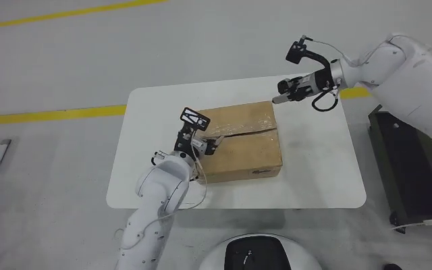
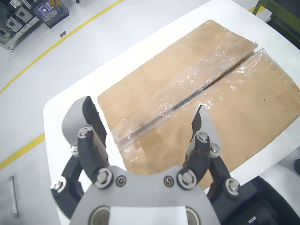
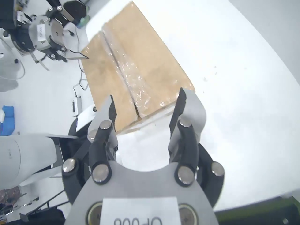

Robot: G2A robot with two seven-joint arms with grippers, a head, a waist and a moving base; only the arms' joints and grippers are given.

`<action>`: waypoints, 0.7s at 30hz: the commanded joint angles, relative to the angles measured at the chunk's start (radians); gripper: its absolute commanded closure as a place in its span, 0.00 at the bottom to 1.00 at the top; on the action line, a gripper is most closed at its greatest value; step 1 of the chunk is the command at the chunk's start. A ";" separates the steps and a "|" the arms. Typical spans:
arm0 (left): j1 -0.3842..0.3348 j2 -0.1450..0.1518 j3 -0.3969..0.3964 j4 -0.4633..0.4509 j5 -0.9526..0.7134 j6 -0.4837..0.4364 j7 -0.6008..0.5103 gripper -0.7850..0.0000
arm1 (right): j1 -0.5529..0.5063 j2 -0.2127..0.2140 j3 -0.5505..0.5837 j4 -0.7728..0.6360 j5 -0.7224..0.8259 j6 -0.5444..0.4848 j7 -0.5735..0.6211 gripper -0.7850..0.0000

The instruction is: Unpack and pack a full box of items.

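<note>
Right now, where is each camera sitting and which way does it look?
Top view: up on the robot, looking down at the white table and cardboard box; both arms show.
Left wrist view: on the left arm, looking along the box's taped seam; the open left gripper shows.
Right wrist view: on the right arm, facing the box's other end; the open right gripper shows, and the left gripper beyond.
Shared: all see the box and table.

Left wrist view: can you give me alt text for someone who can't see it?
The open left hand is poised over one end of a closed brown cardboard box on a white table. Clear tape runs along the box's centre seam, which shows a dark gap.
</note>
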 commanded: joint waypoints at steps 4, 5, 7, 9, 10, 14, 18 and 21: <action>0.045 0.010 -0.092 -0.067 -0.034 0.005 -0.025 0.00 | -0.082 0.020 0.039 -0.075 -0.002 -0.014 -0.125 1.00; 0.055 0.013 -0.109 -0.079 -0.029 0.001 -0.027 0.00 | -0.082 0.020 0.039 -0.075 -0.002 -0.014 -0.125 1.00; 0.075 0.018 -0.146 -0.097 -0.018 0.000 -0.025 0.00 | -0.082 0.020 0.039 -0.075 -0.002 -0.014 -0.125 1.00; 0.095 0.022 -0.181 -0.111 0.002 0.000 -0.025 0.00 | -0.082 0.020 0.039 -0.075 -0.002 -0.014 -0.125 1.00; 0.105 0.025 -0.200 -0.114 0.013 0.006 -0.027 0.00 | -0.082 0.020 0.039 -0.075 -0.002 -0.014 -0.125 1.00; 0.134 0.031 -0.253 -0.124 0.062 0.033 -0.019 0.00 | -0.082 0.020 0.039 -0.075 -0.002 -0.014 -0.125 1.00; 0.158 0.036 -0.276 -0.125 0.128 0.043 0.001 0.00 | -0.121 0.026 0.059 -0.122 -0.044 0.004 -0.198 1.00; 0.169 0.037 -0.276 -0.129 0.159 0.056 0.018 0.00 | -0.159 0.032 0.085 -0.154 -0.068 0.008 -0.277 1.00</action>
